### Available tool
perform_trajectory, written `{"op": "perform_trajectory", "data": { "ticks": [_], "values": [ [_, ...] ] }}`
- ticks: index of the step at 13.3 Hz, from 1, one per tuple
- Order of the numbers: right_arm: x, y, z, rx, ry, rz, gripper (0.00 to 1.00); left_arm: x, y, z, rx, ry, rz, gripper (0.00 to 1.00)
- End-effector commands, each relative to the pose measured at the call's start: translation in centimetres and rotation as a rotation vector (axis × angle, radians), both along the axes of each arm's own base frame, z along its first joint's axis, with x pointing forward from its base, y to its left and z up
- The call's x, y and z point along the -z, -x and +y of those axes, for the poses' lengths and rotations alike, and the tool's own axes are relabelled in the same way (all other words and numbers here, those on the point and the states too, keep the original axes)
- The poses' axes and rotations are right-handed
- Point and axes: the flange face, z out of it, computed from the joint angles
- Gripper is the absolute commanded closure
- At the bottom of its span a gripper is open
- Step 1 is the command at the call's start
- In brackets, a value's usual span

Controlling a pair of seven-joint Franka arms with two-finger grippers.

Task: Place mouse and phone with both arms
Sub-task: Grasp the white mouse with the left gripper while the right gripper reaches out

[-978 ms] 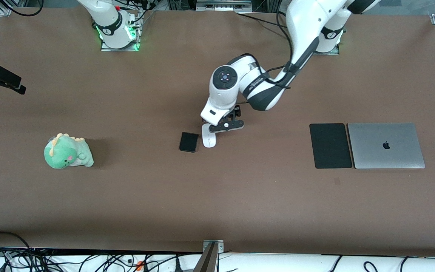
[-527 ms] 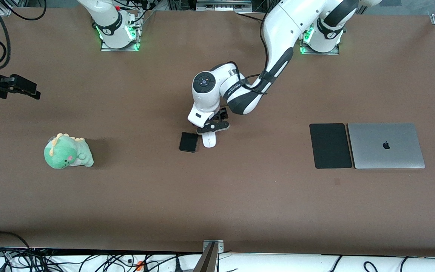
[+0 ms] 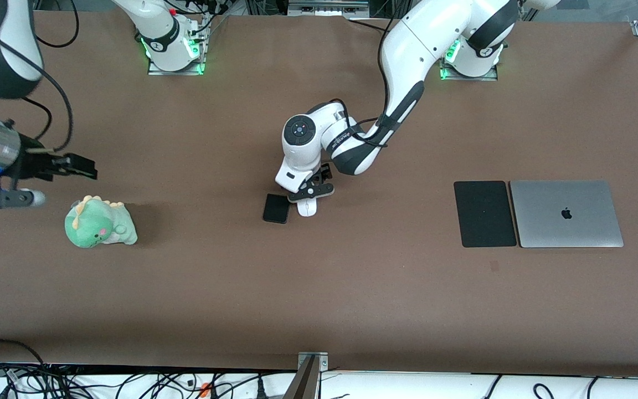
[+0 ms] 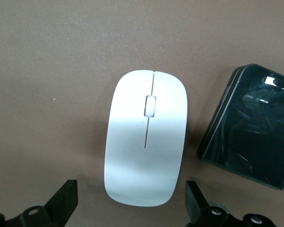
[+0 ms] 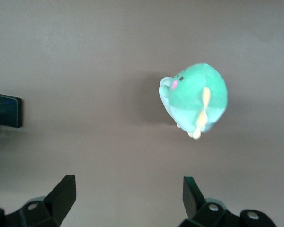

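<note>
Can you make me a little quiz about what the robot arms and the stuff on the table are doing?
1. True or false: the left gripper is open, with a finger on each side of the mouse.
2. What lies right beside the mouse? A) the laptop B) the phone C) the black pad
3. Which soft toy does the right gripper hang near, toward the right arm's end of the table?

Key
1. True. The mouse still lies flat on the table.
2. B. The pad and laptop lie side by side toward the left arm's end.
3. The green dinosaur plush. That gripper is open and holds nothing.
</note>
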Motion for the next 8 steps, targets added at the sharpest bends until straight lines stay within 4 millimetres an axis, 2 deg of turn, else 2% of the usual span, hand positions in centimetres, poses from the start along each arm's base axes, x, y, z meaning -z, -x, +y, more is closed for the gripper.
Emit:
{"op": "perform_trajectory", "data": {
  "ticks": [1,4,8],
  "values": [
    [2.7,-1.6,1.4,-0.015,-0.007,-0.008,0.00,-0.2,-0.8,-0.6,0.008,-0.003,-0.036,0.00],
    [5.6,-2.6,2.0,-0.023,-0.007,0.016,0.00,0.8,-1.1,-0.1,0.004,-0.015,-0.036,0.01],
    [8.0,-3.8,2.9,-0.030,-0.012,-0.020,0.00,0.7,-1.6,0.2,0.062,-0.019,-0.043,0.24]
  ]
}}
